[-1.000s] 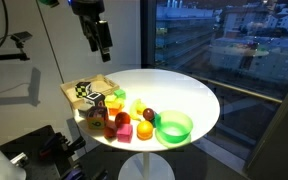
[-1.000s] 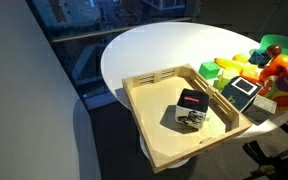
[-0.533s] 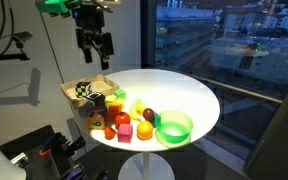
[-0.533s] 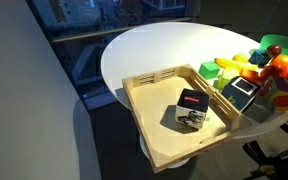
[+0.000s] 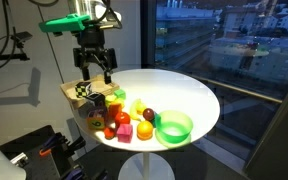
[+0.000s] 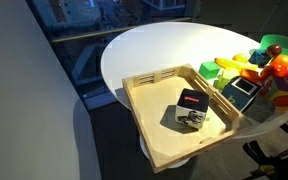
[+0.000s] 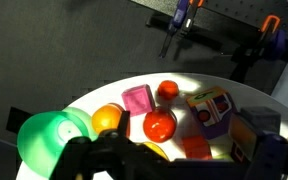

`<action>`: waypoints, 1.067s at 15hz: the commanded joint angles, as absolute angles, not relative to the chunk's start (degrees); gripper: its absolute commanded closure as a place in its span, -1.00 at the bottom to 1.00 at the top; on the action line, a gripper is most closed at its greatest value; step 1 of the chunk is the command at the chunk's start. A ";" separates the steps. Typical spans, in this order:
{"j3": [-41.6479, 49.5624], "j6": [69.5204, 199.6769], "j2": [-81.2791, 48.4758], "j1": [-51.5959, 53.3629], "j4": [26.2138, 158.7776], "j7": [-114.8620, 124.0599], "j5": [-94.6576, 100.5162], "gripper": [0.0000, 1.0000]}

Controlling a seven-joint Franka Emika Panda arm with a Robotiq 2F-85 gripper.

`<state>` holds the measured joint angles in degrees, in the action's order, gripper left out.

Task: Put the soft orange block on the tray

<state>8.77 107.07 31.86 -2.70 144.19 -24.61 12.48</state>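
Lowered since a second ago, the gripper [image 5: 96, 72] hangs at the left of the round white table [image 5: 196, 98], its jaws spread wide and empty, above the tray [image 5: 70, 90] and the toys beside it. To the right of the tray, the soft pink block [image 5: 125, 131] sits on the tabletop among the toys near the front edge, outside the tray, just left of the round orange fruit [image 5: 144, 128]. Farther right stands the green bowl [image 5: 174, 127].
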 commanded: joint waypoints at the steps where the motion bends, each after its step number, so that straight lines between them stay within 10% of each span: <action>1: 10.00 111.30 34.58 -2.00 148.77 -29.34 14.67 -1.00; 16: 10.19 113.11 32.68 -1.52 150.46 -30.89 12.89 -1.00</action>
<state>9.59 112.36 32.92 -2.46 150.19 -30.44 13.16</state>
